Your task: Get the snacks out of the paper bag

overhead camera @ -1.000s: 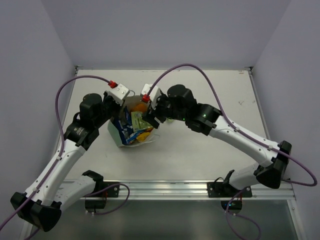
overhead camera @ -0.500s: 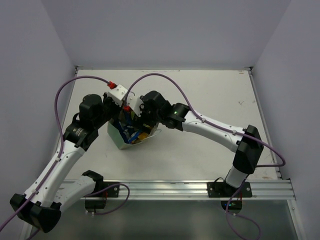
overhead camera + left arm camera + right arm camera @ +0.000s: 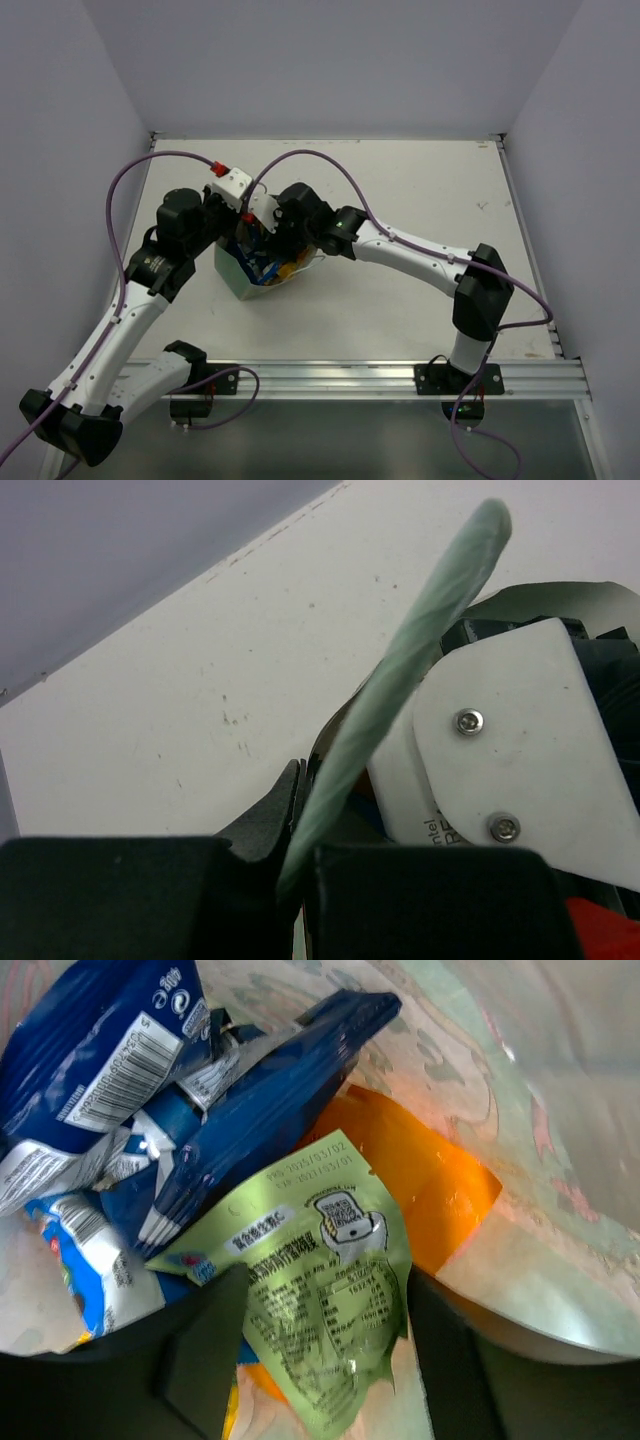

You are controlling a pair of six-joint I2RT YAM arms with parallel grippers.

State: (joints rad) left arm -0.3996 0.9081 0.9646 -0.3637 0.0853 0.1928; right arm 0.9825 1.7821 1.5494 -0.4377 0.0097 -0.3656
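Overhead cam mostly shows both arms crowded over the paper bag (image 3: 237, 272), which sits left of the middle of the white table (image 3: 430, 200). Its mint side faces the camera and bits of blue and yellow packaging peek out of the mouth. The fingers are buried under the wrist housings there, so that view is no help on grip. The wrist cams fill it in. Left wrist view: the left gripper (image 3: 298, 865) is pinched tight on the bag's pale green string handle (image 3: 420, 650), which runs up diagonally out of the fingers, with the other arm's white camera block (image 3: 510, 750) right beside it. Right wrist view looks straight into the bag: a dark blue chip bag with a barcode (image 3: 90, 1050), a second dark blue bag (image 3: 270, 1090) next to it, a lighter blue-and-white packet (image 3: 85, 1250) low on the left, and an orange pouch (image 3: 440, 1185) against the inner wall with a green sachet (image 3: 320, 1260) lying over it. The right gripper (image 3: 325, 1295) is spread wide, a finger either side of the sachet's lower end; can't tell if they touch it. Pale lilac walls (image 3: 330, 60) box the table in.
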